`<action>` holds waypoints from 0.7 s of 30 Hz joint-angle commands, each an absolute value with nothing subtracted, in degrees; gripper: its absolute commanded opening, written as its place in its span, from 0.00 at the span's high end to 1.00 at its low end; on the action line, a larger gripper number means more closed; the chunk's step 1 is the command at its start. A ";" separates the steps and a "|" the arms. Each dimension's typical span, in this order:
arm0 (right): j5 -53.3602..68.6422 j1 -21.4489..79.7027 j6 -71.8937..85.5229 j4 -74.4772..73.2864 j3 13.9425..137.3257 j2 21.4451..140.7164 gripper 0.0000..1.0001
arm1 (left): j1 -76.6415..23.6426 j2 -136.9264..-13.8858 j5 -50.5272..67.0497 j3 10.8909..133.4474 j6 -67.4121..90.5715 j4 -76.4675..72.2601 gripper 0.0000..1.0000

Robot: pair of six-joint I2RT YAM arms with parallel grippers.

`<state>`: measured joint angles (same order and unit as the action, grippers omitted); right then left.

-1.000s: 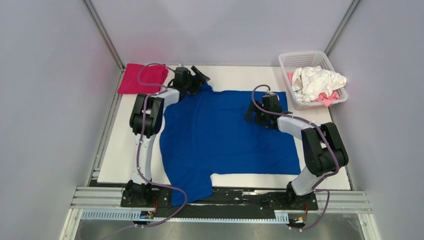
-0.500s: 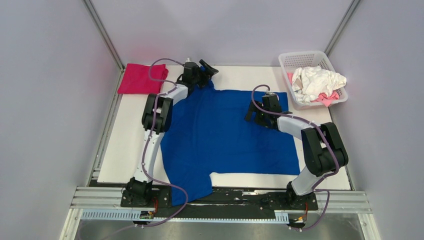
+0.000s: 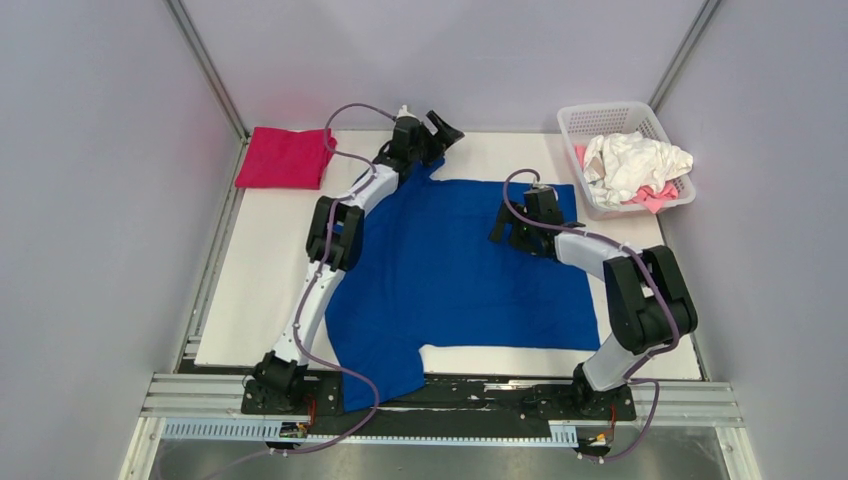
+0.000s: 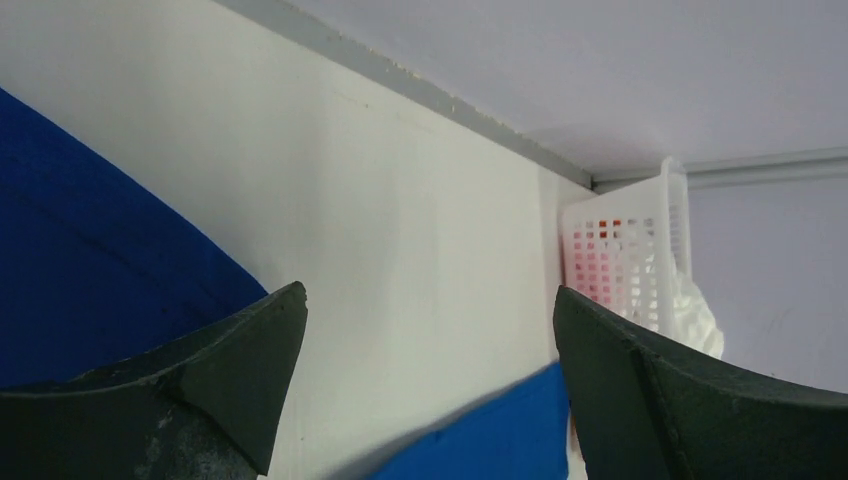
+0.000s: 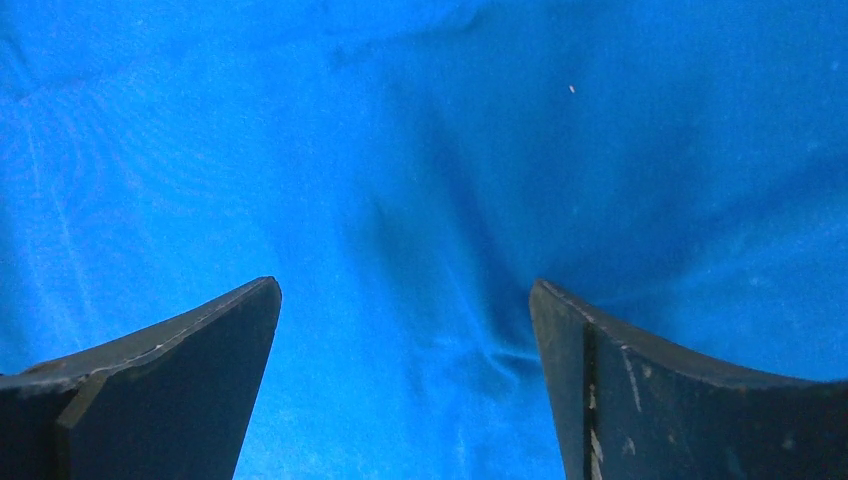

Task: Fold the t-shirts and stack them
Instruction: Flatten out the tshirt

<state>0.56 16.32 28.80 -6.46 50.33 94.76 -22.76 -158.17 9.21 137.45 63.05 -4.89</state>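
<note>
A royal-blue t-shirt lies spread flat on the white table, plain side up, one sleeve hanging over the near edge. A folded magenta t-shirt rests at the far left corner. White and pale pink t-shirts are heaped in the basket. My left gripper is open above the table's far edge, just past the blue shirt's far sleeve, holding nothing. My right gripper is open, hovering low over the blue cloth near its far right part, with nothing between its fingers.
A white plastic basket stands at the far right corner, also seen in the left wrist view as a basket. Grey walls enclose the table on three sides. A metal rail runs along the near edge by the arm bases.
The left arm has stretched farther back and to the right, its gripper moving from the blue shirt's far left sleeve toward the far edge. The right arm has stayed still.
</note>
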 commanded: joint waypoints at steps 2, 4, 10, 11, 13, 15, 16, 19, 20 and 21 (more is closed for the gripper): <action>-3.06 16.26 28.44 -8.43 51.38 87.79 0.00 | -22.76 -146.91 13.40 134.23 50.65 2.95 0.00; -4.41 16.34 28.76 -9.55 51.42 85.40 0.00 | -22.87 -139.88 13.65 129.72 44.14 8.73 0.00; -10.86 16.12 30.01 -16.22 49.22 78.27 0.00 | -25.99 -113.84 -5.53 102.79 28.16 23.45 0.00; -11.61 16.10 30.72 -17.50 48.48 77.27 0.00 | -26.22 -108.55 -7.03 99.12 27.70 24.23 0.00; -11.73 15.86 31.71 -18.63 46.53 75.06 0.00 | -26.43 -102.26 -10.07 88.39 28.11 24.55 0.00; -11.06 15.66 32.66 -19.26 44.59 73.06 0.00 | -26.39 -97.99 -12.01 79.24 29.30 24.23 0.00; -10.38 15.38 33.01 -19.52 43.65 72.20 0.00 | -26.33 -96.46 -12.67 74.94 29.87 23.94 0.00; -8.95 14.88 33.35 -19.78 41.49 70.59 0.00 | -26.21 -95.75 -12.45 69.37 31.29 23.24 0.00; -8.80 14.80 33.27 -19.83 41.07 70.42 0.00 | -26.13 -96.23 -11.75 67.99 31.95 22.51 0.00; -8.91 14.65 33.18 -19.79 40.75 70.61 0.00 | -26.07 -96.59 -11.32 67.01 32.29 21.80 0.00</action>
